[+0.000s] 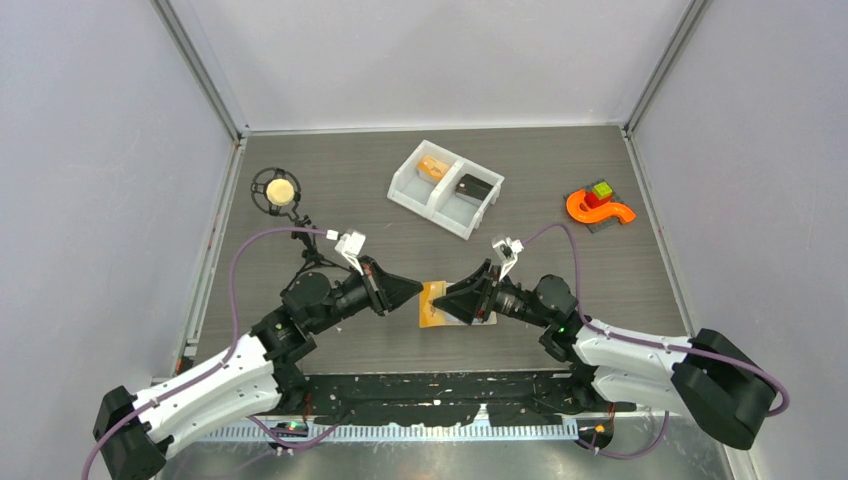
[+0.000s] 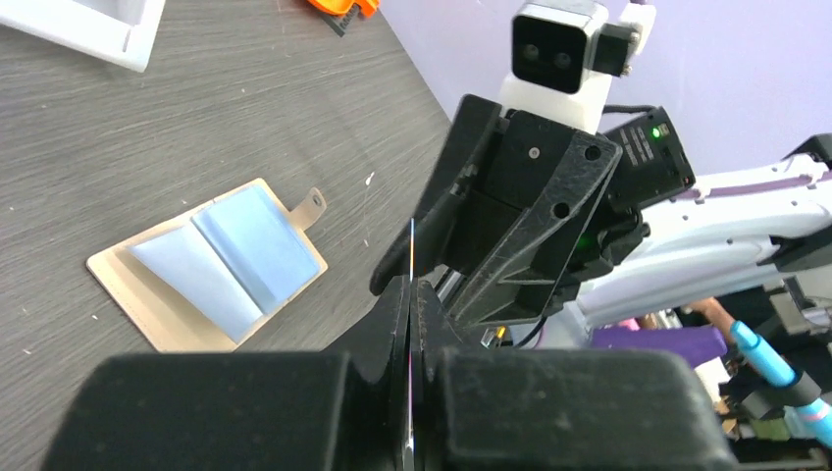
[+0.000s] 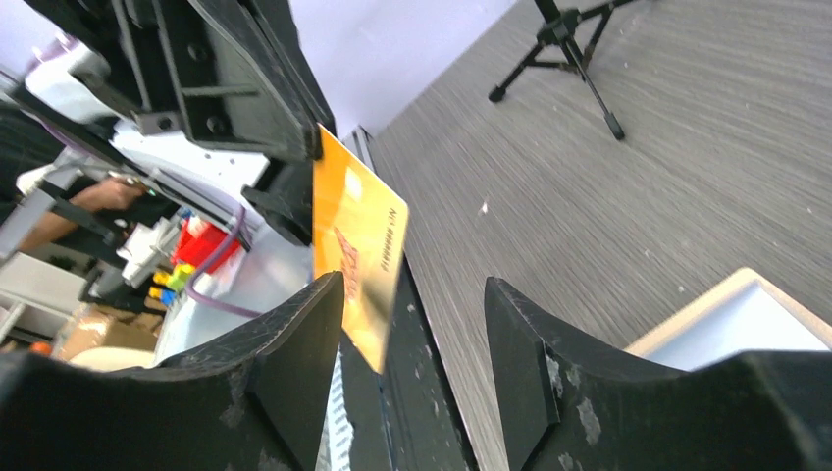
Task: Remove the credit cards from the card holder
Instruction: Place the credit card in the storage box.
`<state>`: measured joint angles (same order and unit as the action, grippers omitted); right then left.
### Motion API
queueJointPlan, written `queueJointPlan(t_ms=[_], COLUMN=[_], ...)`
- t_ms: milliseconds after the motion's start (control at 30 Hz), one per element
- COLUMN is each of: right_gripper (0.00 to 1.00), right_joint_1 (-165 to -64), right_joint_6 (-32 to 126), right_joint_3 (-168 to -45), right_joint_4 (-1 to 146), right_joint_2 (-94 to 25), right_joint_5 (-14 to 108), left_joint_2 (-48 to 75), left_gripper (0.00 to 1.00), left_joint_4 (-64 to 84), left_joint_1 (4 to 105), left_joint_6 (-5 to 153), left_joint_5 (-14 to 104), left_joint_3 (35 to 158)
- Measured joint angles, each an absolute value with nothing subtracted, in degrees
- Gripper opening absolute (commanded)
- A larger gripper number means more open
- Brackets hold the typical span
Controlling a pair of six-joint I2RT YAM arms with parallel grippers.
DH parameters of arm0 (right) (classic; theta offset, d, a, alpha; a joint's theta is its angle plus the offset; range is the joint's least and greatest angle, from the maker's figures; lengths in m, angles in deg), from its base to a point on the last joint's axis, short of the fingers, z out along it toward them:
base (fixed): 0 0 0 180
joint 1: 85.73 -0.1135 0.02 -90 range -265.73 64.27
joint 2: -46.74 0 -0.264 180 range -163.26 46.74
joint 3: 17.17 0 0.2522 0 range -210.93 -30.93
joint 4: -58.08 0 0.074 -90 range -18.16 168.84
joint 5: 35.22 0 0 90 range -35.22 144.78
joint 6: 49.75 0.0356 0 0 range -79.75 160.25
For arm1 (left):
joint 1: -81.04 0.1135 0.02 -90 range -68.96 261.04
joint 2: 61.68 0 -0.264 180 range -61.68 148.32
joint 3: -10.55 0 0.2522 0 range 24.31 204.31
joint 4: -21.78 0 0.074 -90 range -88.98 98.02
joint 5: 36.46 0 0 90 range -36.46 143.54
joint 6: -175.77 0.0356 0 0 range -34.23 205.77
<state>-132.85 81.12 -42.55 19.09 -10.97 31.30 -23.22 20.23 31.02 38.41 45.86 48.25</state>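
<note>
Right wrist: orange card (image 3: 359, 245) pinched in left claw (image 3: 300, 162).

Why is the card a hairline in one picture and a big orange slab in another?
Left wrist view: the credit card shows edge-on, a thin line; the left pincer gripping it looks dark and soft. Right wrist view: the card faces the lens, bright orange; the clutter behind is blurred. Top view: even light, faint shadows.
</note>
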Motion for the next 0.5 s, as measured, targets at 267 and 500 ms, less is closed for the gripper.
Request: queueJointPlan(t_ms=[267,500], right_gripper=[0.05,0.05], right_joint_1=[-132.45,-132.15], right_joint_6=[83.85,74.93], right_joint_3=[-42.64,-47.51], right_joint_4=[8.40,22.10], right_joint_2=[-16.28,-12.24], right_joint_5=[28.54,17.24], left_joint_2=[-24.25,-28.82], left_gripper=[0.29,0.51], left_joint_4=[21.15,4.78], left_joint_1=[31.17,31.35], left_joint_6=[36.31,43.40], left_joint_5=[48.96,47.19], left_joint_3=[47.01,53.70])
